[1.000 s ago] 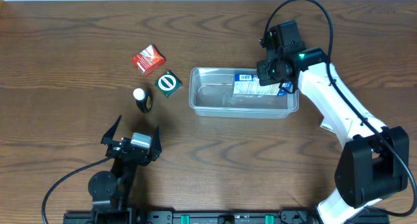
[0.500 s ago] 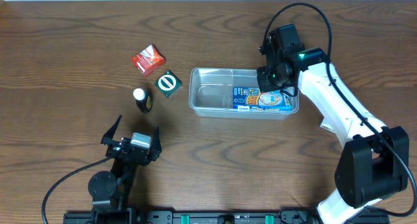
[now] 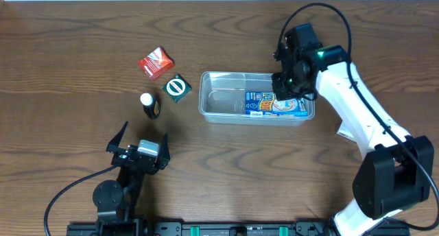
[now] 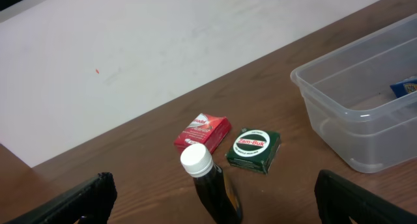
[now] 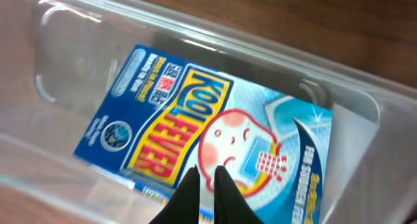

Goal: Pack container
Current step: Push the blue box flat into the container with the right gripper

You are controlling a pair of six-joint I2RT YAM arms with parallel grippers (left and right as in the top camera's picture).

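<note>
The clear plastic container [image 3: 205,99] stands at the table's middle. It also shows in the left wrist view [image 4: 339,97] and the right wrist view [image 5: 273,58]. A blue printed Kool Fever packet [image 3: 274,105] lies flat in its right half, seen close in the right wrist view [image 5: 163,126]. My right gripper [image 3: 284,86] hovers over the packet, its fingers [image 5: 208,172] almost together and holding nothing. My left gripper [image 3: 142,138] is open and empty near the front edge, its fingers [image 4: 208,198] spread wide.
Left of the container lie a red packet [image 3: 156,62] [image 4: 202,131], a green Zam-Buk tin [image 3: 177,88] [image 4: 253,150] and a dark bottle with a white cap [image 3: 149,104] [image 4: 212,188]. The bottle stands just ahead of the left gripper.
The blue packet was tilted at the container's far right under the right gripper; it now lies flat inside. The right gripper shifted slightly. The left arm has not moved.
</note>
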